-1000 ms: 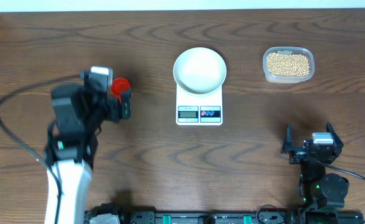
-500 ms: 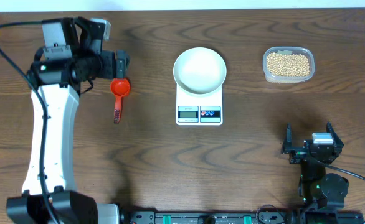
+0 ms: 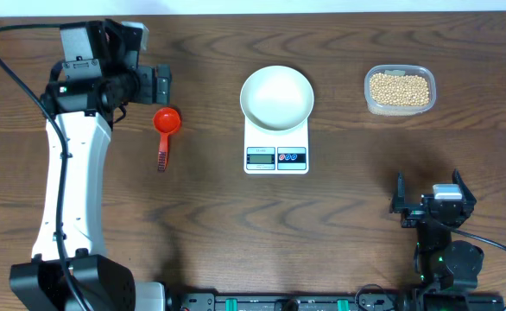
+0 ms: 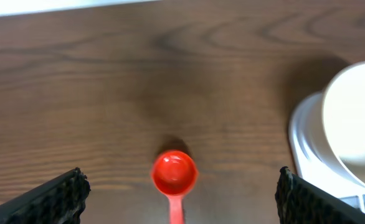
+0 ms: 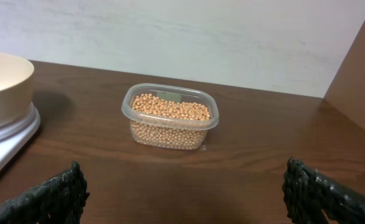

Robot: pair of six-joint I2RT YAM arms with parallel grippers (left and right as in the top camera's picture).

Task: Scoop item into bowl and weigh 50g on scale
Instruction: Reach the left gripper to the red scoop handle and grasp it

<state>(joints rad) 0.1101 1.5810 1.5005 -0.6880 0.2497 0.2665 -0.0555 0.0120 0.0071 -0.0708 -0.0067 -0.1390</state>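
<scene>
The white bowl (image 3: 276, 97) sits empty on the white scale (image 3: 276, 149) at the table's middle. Beige beans (image 3: 399, 88) fill a clear tub (image 3: 370, 102) at the back right. A red scoop (image 3: 166, 121) lies on the wood left of the scale, handle toward the front. My left gripper (image 3: 161, 83) hovers open just behind the scoop. In the left wrist view the scoop (image 4: 174, 172) lies between the wide fingertips (image 4: 63, 194), untouched. My right gripper (image 3: 431, 192) rests open at the front right, facing the tub (image 5: 170, 116) of beans (image 5: 170, 107).
The bowl (image 4: 357, 124) and scale (image 4: 304, 155) show at the right edge of the left wrist view. They also appear at the left of the right wrist view, bowl (image 5: 2, 78) above scale (image 5: 8, 146). A pale wall stands behind the table's back edge.
My left arm swung from the front left toward the back of the table, uncovering the scoop. The scoop stayed in place. The right arm has not moved.
</scene>
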